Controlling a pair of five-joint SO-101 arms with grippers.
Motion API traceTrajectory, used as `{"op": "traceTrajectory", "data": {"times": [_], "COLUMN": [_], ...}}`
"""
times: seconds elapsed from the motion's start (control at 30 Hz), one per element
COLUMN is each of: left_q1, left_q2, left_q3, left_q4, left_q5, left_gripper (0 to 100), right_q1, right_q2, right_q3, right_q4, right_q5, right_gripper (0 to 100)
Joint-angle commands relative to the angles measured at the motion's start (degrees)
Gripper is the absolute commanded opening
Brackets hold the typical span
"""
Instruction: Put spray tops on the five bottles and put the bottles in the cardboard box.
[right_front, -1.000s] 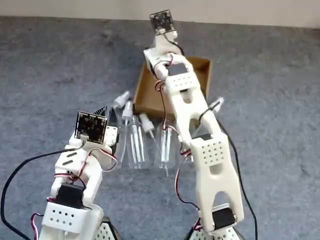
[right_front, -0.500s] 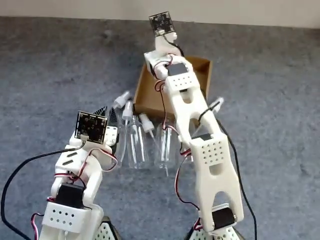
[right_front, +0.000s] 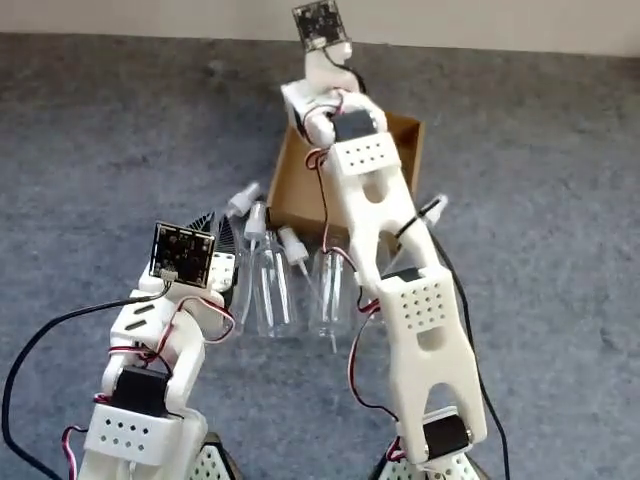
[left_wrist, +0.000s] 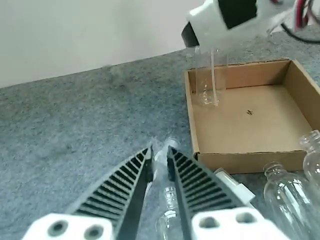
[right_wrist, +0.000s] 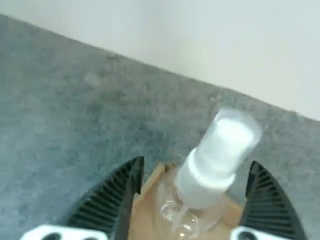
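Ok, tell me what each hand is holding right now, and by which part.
Left hand is shut, holding nothing. Right hand is open, holding nothing; a capped bottle stands in the box.

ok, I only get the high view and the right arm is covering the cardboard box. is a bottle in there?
Observer: Yes. The left wrist view shows one clear bottle standing upright in the cardboard box, near a corner on the side away from the left arm.
Operator: right gripper holding it?
Observer: No. In the right wrist view the right gripper is open, its fingers spread wide either side of the bottle's spray top, not touching it.
Operator: and the left?
Observer: The left gripper is shut on nothing, with a second bottle lying beneath it.
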Motion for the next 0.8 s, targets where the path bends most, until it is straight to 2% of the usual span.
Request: {"op": "traceTrajectory", "data": {"times": [0.0, 0.2, 0.33, 0.5, 0.7, 0.77], "left_q1": [-0.66, -0.66, -0.66, -0.48, -0.57, -0.4], "left_q2": [-0.57, -0.57, -0.57, -0.22, -0.04, -0.04], "left_q3": [-0.4, -0.4, -0.31, -0.31, -0.48, -0.48], "left_q4": [-1.23, -1.23, -1.23, -1.32, -1.32, -1.32], "left_q5": [-0.09, -0.09, -0.09, -0.09, 0.0, 0.09], "left_gripper": [1, 1, 1, 1, 1, 1], "right_q1": [-0.57, -0.57, -1.19, -1.1, 2.42, 3.65], "right_q2": [-1.8, -1.54, -2.24, -7.34, -14.29, -16.57], "right_q3": [-11.38, -30.55, -40.66, -39.16, -38.81, -37.49], "right_q4": [8.22, 28.97, 39.87, 53.76, 54.9, 54.99], "right_q5": [0.09, 0.09, 0.53, 0.53, 0.62, 2.73], "right_gripper": [26.8, 26.4, 19.2, 8.0, 5.1, 4.9]}}
